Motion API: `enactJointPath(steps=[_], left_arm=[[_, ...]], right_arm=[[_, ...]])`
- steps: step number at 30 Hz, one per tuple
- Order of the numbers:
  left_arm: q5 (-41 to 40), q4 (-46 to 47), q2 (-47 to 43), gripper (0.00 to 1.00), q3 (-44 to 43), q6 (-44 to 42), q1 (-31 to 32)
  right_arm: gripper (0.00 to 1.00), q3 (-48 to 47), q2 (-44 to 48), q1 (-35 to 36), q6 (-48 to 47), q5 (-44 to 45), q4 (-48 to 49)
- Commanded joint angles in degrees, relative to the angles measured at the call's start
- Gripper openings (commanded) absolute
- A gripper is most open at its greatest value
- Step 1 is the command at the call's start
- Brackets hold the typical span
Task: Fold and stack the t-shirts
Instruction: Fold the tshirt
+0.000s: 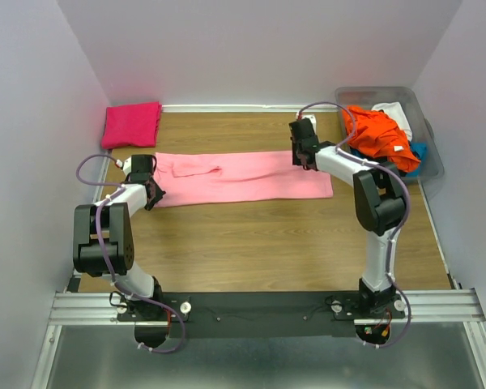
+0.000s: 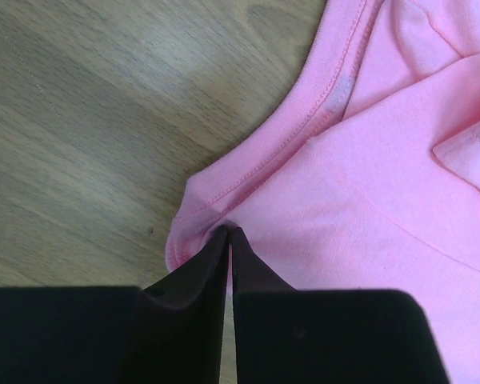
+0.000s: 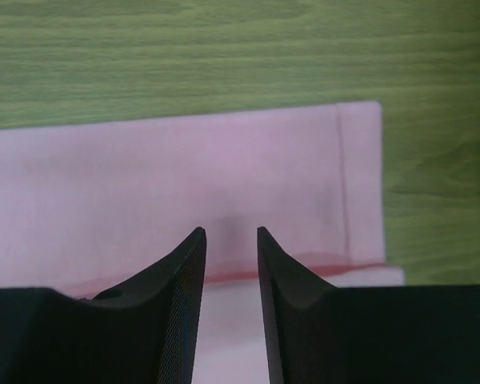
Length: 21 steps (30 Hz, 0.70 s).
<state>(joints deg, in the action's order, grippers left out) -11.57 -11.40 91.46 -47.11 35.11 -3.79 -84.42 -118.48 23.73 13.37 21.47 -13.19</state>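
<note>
Light pink t-shirt (image 1: 243, 177) lies flat as long strip on wooden table (image 1: 267, 243). Left gripper (image 2: 230, 234) pinches its edge beside collar, jaws closed on cloth. Right gripper (image 3: 228, 232) over its opposite end, jaws narrowly apart, gripping nothing. Folded magenta t-shirt (image 1: 131, 124) behind its left end.

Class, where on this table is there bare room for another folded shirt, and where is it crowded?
Free: the wide wooden table strip between the long light pink t-shirt and the arm bases. Crowded: the far corners, with the folded magenta shirt and the clear plastic bin.
</note>
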Motion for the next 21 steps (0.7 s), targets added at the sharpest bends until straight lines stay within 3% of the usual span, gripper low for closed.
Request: enactJointPath(steps=[1,8,21], left_arm=[[-2.23,-3.02,0.21,0.14,1.94,-0.75,-0.34],[-2.58,-3.19,0.03,0.14,1.94,-0.57,-0.34],[-4.51,-4.86,-0.76,0.14,2.55,-0.22,-2.27]], right_arm=[[0.40,3.98,8.24,0.53,-0.45,0.94,-0.17],[0.40,12.43,14.93,0.27,3.59,-3.01,-0.52],[0.40,30.27,20.03,-7.29,13.96,-7.50,-2.01]])
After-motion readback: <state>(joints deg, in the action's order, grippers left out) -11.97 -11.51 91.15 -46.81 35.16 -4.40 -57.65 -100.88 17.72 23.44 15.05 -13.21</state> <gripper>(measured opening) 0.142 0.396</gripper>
